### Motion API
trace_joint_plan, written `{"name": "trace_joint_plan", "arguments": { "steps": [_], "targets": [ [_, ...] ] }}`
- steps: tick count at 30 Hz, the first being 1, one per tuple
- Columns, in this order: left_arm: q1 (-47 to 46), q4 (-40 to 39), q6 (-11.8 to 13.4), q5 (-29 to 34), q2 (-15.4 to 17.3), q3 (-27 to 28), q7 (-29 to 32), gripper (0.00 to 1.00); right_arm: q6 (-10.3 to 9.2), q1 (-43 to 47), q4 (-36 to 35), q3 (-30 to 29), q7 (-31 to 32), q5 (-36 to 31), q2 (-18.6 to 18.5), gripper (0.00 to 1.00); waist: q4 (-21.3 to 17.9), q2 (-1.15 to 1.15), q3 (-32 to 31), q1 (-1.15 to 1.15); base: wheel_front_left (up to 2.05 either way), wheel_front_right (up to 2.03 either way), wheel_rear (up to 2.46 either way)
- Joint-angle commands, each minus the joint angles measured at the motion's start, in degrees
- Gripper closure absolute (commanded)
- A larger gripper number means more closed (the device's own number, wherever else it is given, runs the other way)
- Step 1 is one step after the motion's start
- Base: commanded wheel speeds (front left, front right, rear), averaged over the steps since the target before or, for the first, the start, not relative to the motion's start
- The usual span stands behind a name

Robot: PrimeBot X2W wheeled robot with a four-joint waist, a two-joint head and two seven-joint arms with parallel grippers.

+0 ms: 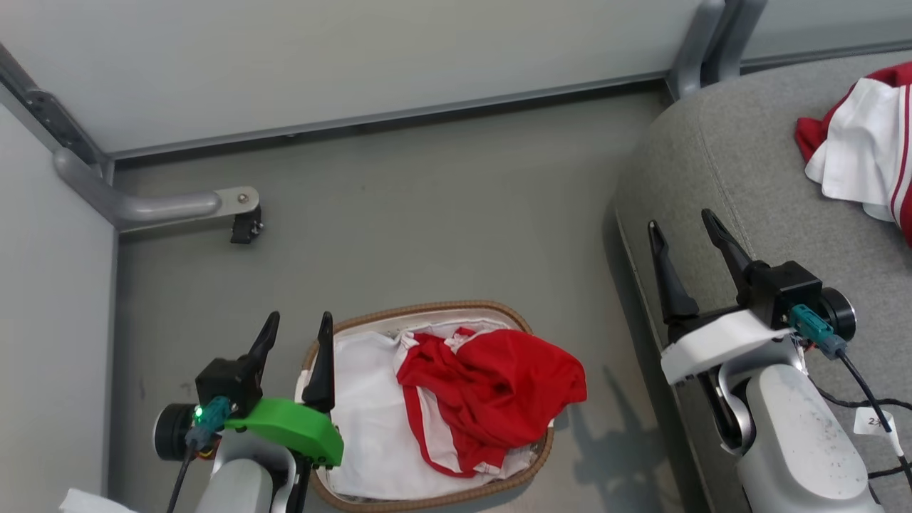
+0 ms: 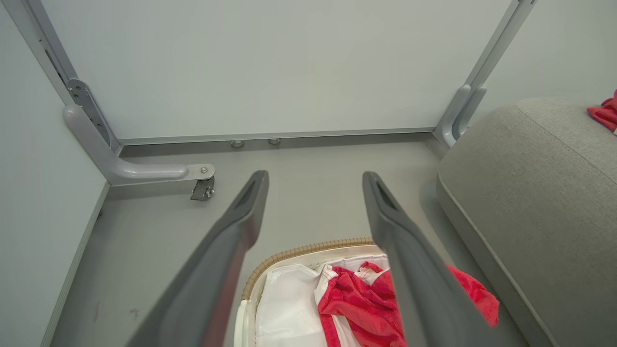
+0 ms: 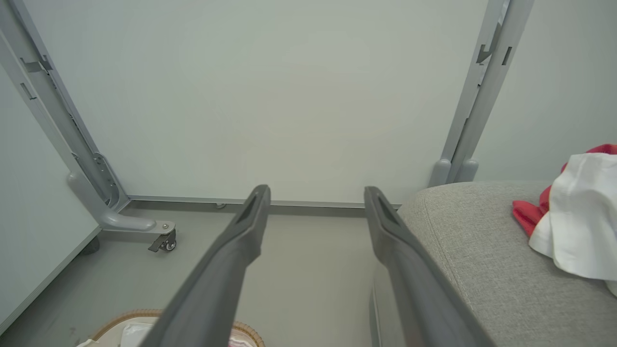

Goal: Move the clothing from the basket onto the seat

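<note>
1. Seat (image 1: 719, 164), at right, bears one red-and-white garment (image 1: 866, 142).
2. Basket (image 1: 427, 311) on the floor (image 1: 427, 214) holds red clothing (image 1: 499, 392), spilling over its right rim.
3. Left gripper (image 1: 300, 317) beside the basket, fingers spread, empty.
4. Right gripper (image 1: 679, 219) above the seat's edge, spread, empty.

The light is bright, even and soft, and it seems to come from above. No glare shows on the grey floor (image 1: 442, 214). In the head view a faint, soft-edged shadow lies on the floor between the basket (image 1: 427, 311) and the couch (image 1: 712, 178); this picture is sharp everywhere. Both wrist views are wide-angle: the metal posts (image 3: 482, 96) lean and bend near the edges. There the dark jaws are sharp at the tips but blurred towards the bottom edge. The red cloth (image 2: 356, 303) looks strongly saturated.
</note>
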Motion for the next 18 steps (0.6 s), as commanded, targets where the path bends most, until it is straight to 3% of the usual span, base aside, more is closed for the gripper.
{"name": "trace_joint_plan", "arguments": {
  "steps": [1, 18],
  "targets": [
    [-2.4, 0.8, -0.2, -0.7, 0.2, -0.7, 0.0, 0.0, -0.08, -1.2, -0.7, 0.3, 0.0, 0.7, -0.2, 0.0, -3.4, 0.0, 5.6, 0.0, 0.0, 0.0, 0.0],
    [-18.5, 16.4, -0.2, -10.5, 1.9, -14.4, 0.0, 0.0, -0.08, -10.1, -7.1, 5.4, 0.0, 5.7, -0.1, 0.0, -10.4, 0.0, 22.3, 0.0, 0.0, 0.0, 0.0]
  ]
}}
